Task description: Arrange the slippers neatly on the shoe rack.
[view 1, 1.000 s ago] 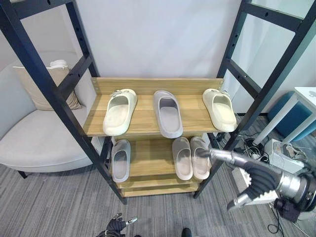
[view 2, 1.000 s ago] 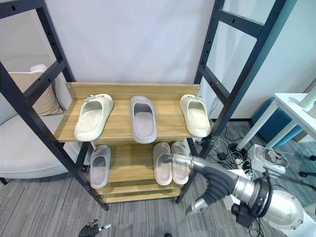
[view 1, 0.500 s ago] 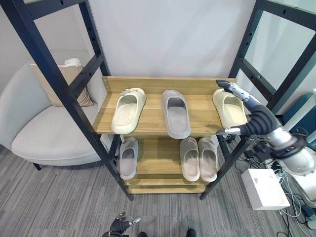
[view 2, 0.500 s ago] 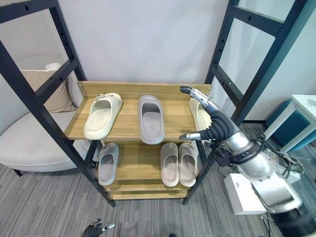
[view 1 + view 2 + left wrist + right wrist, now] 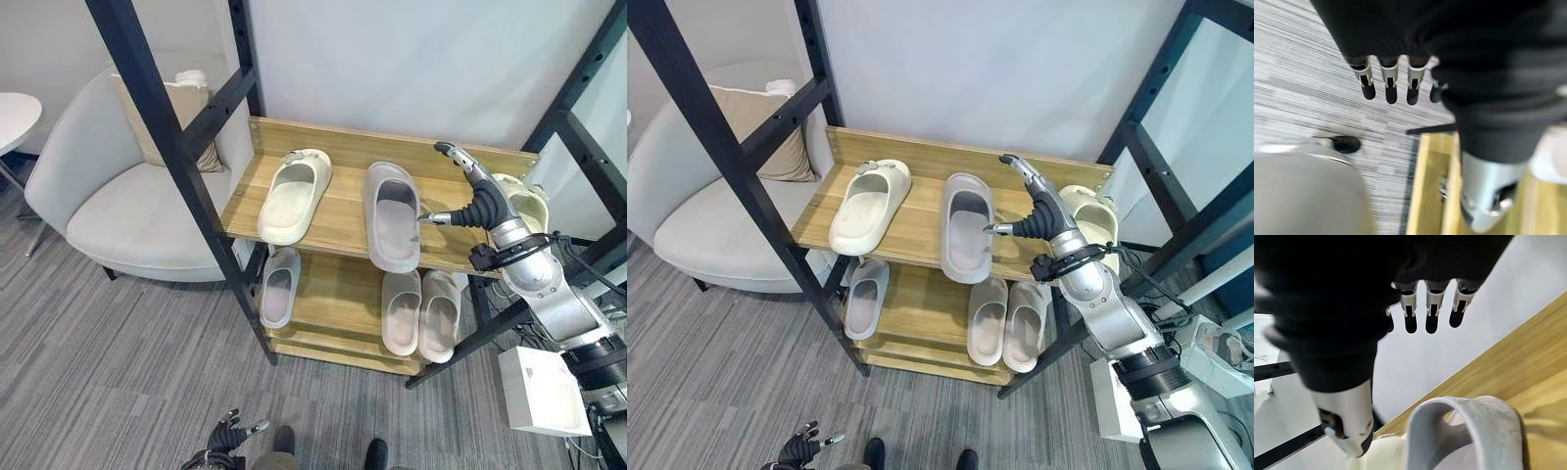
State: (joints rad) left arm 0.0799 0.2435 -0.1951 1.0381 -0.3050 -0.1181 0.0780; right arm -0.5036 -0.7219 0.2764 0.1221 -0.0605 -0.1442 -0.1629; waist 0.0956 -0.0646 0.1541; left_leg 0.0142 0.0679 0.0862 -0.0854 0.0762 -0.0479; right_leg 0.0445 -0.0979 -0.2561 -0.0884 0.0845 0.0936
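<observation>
Your right robot hand (image 5: pixel 477 201) hangs over the top shelf (image 5: pixel 338 211) of the shoe rack (image 5: pixel 921 220), between the grey slipper (image 5: pixel 392 215) in the middle and the cream slipper (image 5: pixel 521 204) at the right end. Its fingers (image 5: pixel 1431 308) are stretched out straight with the thumb held apart, and it holds nothing; in its wrist view the grey slipper's strap lies just below the fingertips, not touched.

Your left robot hand (image 5: pixel 227 438) shows low down near the carpet (image 5: pixel 118 362), in front of the rack. In its wrist view the fingers (image 5: pixel 1390 83) look straight and loose, with nothing in them.

On the top shelf you have three slippers: another cream slipper (image 5: pixel 292 194) at the left, tilted at an angle, the grey one in the middle, and the cream one at the right, partly behind your arm. On the lower shelf (image 5: pixel 333 304) a single grey slipper (image 5: pixel 279 286) lies at the left, and a light pair (image 5: pixel 421 311) lies side by side at the right.

A grey armchair (image 5: pixel 118 196) with a beige cushion (image 5: pixel 176 122) stands left of the rack.
</observation>
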